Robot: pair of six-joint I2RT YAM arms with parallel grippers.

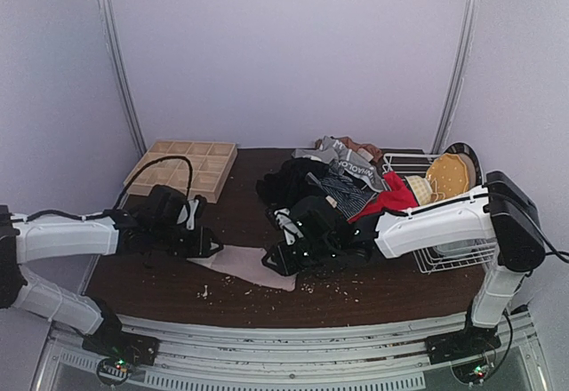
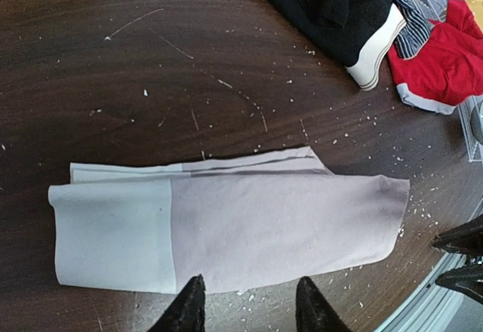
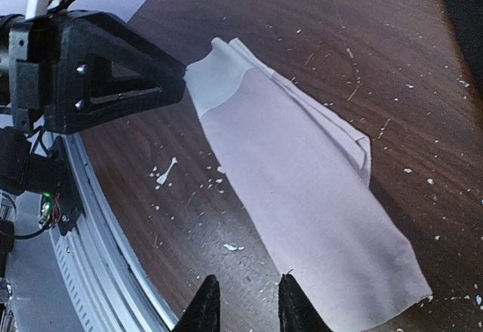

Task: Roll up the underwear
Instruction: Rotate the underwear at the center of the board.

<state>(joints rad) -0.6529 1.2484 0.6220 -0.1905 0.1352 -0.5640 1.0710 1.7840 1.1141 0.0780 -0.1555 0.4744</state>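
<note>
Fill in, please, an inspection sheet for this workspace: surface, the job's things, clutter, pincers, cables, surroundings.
Surface: dark wooden table, strewn with pale crumbs.
Job's things: pale underwear folded flat near the front edge; underwear pile of black, striped and red pieces at the back right.
Clutter: wooden grid tray at the back left; wire basket at the right.
Grippers: left pincer open at the near edge of the folded piece, holding nothing; right pincer open with a narrow gap, holding nothing.
Cables: black cable looping above the left arm.
Surroundings: plain pale walls; metal posts at the corners and a metal rail along the front.
</note>
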